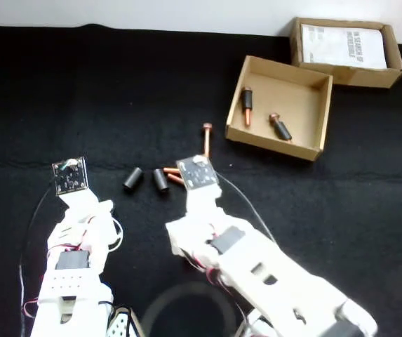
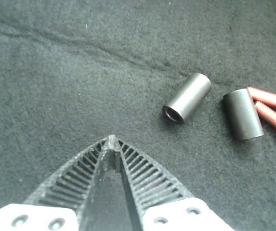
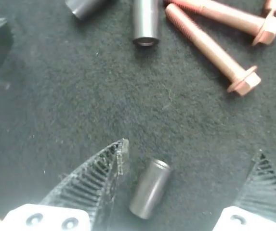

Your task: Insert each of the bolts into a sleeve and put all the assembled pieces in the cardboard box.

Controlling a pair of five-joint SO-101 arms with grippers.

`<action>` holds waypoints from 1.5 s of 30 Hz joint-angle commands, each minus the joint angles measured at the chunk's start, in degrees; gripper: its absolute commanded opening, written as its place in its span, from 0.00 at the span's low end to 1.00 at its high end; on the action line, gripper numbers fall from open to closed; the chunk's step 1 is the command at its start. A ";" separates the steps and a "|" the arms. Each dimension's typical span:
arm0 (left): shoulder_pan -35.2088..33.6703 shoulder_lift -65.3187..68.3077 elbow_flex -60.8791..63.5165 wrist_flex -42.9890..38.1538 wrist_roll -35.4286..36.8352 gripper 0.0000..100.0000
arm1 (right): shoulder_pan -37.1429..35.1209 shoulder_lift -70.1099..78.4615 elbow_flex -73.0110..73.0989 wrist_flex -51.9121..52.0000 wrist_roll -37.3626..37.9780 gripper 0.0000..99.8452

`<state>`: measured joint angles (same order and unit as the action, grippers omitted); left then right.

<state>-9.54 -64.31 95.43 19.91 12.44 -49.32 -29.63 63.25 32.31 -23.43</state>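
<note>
Two dark sleeves lie side by side mid-table, with two copper bolts just right of them and a third bolt farther back. My left gripper is shut and empty, short of the nearer sleeve. My right gripper is open over the cloth, and a third sleeve lies between its fingers, close to one finger. Beyond it lie a sleeve and two bolts. The cardboard box at back right holds two assembled pieces.
A second cardboard box with a white paper in it stands behind the first, at the far right edge. The black cloth covers the table, with open room at the back left and right front.
</note>
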 commanded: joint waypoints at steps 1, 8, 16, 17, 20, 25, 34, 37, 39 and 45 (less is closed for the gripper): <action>-0.84 -0.57 -0.40 -0.79 -0.18 0.01 | -0.57 6.81 -6.99 -0.57 -3.16 0.36; -0.84 -0.57 -0.40 -0.79 -0.18 0.01 | -4.18 14.46 -15.08 9.01 -10.29 0.36; -0.84 -0.57 -0.40 -0.79 -0.18 0.01 | -4.79 15.60 -23.60 20.09 -11.60 0.36; -0.84 -0.57 -0.40 -0.79 -0.18 0.01 | -4.79 15.60 -24.31 20.97 -11.52 0.36; -0.84 -0.57 -0.40 -0.79 -0.18 0.01 | -4.79 15.69 -25.27 22.20 -11.52 0.36; -0.84 -0.57 -0.40 -0.79 -0.18 0.01 | -4.88 15.69 -25.36 22.20 -11.87 0.36; -0.84 -0.57 -0.40 -0.79 -0.18 0.01 | -6.73 15.78 -23.78 22.20 -11.96 0.36; -0.84 -0.57 -0.40 -0.79 -0.18 0.01 | -8.75 15.78 -21.85 21.76 -12.13 0.36; -0.84 -0.57 -0.40 -0.79 -0.18 0.01 | -9.98 15.78 -20.97 21.67 -14.15 0.36; -0.84 -0.57 -0.40 -0.79 -0.18 0.01 | -10.15 15.78 -18.07 20.70 -15.12 0.36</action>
<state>-9.54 -64.31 95.43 19.91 12.44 -59.25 -13.89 44.09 53.32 -37.93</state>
